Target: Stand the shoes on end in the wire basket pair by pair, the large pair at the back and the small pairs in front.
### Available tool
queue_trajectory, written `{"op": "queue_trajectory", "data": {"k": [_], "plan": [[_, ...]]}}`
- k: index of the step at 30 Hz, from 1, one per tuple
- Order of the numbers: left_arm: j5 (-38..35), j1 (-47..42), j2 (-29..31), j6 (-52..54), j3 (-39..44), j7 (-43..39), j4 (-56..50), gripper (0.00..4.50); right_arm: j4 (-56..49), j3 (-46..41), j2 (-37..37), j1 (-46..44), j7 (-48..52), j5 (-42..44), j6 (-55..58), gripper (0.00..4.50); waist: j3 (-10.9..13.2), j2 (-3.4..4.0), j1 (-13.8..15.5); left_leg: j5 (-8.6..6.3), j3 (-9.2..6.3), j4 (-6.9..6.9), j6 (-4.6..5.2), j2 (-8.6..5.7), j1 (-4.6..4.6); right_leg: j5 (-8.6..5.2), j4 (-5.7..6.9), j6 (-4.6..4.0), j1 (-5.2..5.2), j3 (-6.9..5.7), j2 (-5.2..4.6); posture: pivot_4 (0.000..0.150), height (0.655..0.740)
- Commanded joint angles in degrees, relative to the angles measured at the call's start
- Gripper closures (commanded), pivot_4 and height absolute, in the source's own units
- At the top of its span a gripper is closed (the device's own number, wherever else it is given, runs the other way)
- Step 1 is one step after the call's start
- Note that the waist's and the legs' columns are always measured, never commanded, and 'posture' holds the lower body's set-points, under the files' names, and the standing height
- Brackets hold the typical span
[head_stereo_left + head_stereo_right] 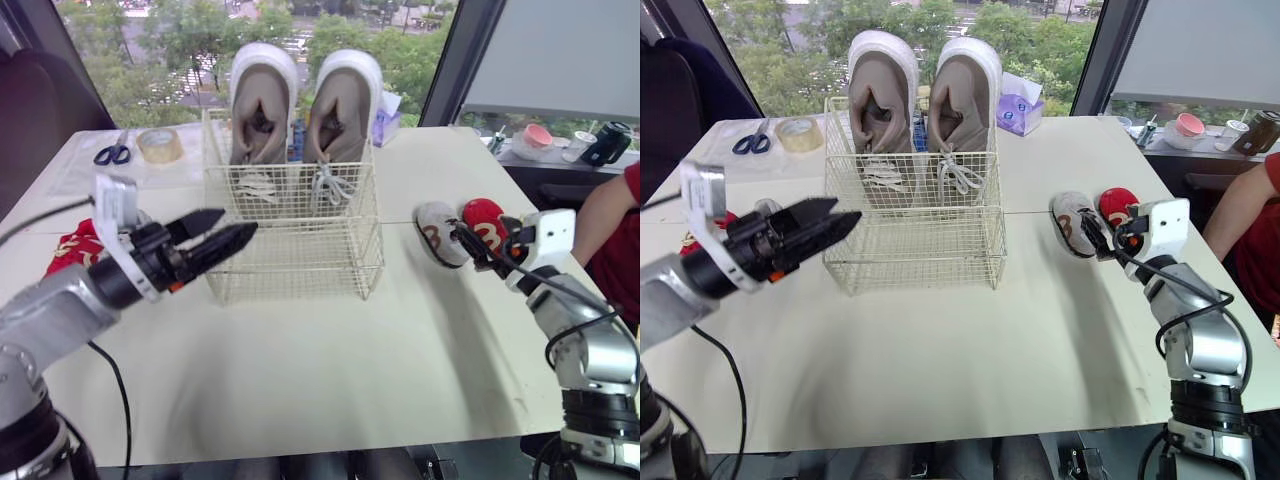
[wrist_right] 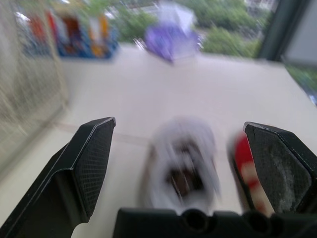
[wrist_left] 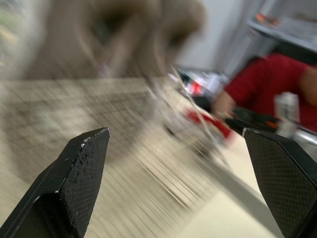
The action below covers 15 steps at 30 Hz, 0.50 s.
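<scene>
While large shoes [image 1: 262,100] occupy the basket [image 1: 295,255], left fingers [image 3: 74,183] and right fingers [image 2: 91,163] stand spread.

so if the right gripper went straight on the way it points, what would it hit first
Most likely the purple tissue box at the back, as the open right gripper points over the small grey shoe; the red shoe beside it sits off that line.
</scene>
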Motion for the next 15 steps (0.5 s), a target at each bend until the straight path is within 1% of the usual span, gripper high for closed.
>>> {"op": "queue_trajectory", "data": {"k": [1,5,12,15], "plan": [[-4.3,4.9,3.2,-3.2,-1.4,0.1,-3.9,0.06,3.3,1.0,1.3,-0.7,0.4,-2.5,-4.8,0.00,0.0,0.02,-0.2,0.00,0.01,-0.01,0.00,0.01,0.05,0.00,0.01,-0.03,0.02,0.00,0.01,0.150,0.7400],[-4.6,8.4,6.2,-5.7,-3.1,-0.9,-4.5,0.06,15.3,1.3,2.5,-3.5,3.2,-3.5,-10.1,0.00,0.0,0.08,-0.3,0.02,0.00,-0.01,-0.03,0.03,0.10,0.02,0.02,-0.09,0.02,0.00,0.06,0.150,0.7400],[-1.7,10.3,8.7,-9.8,-6.8,-2.7,-4.6,0.06,31.0,3.1,2.6,-8.2,8.4,-5.6,-17.1,0.00,0.0,0.18,-0.3,0.01,0.03,-0.08,-0.03,0.00,0.07,0.00,-0.05,-0.13,0.01,0.03,0.05,0.150,0.7400],[0.3,10.8,9.8,-10.4,-8.7,-4.1,-4.7,0.06,39.3,3.9,2.8,-12.3,9.3,-7.0,-20.5,0.00,0.0,0.22,-0.9,0.01,0.04,-0.09,-0.03,0.00,0.07,0.00,-0.05,-0.14,0.00,0.04,0.06,0.150,0.7400]]}}
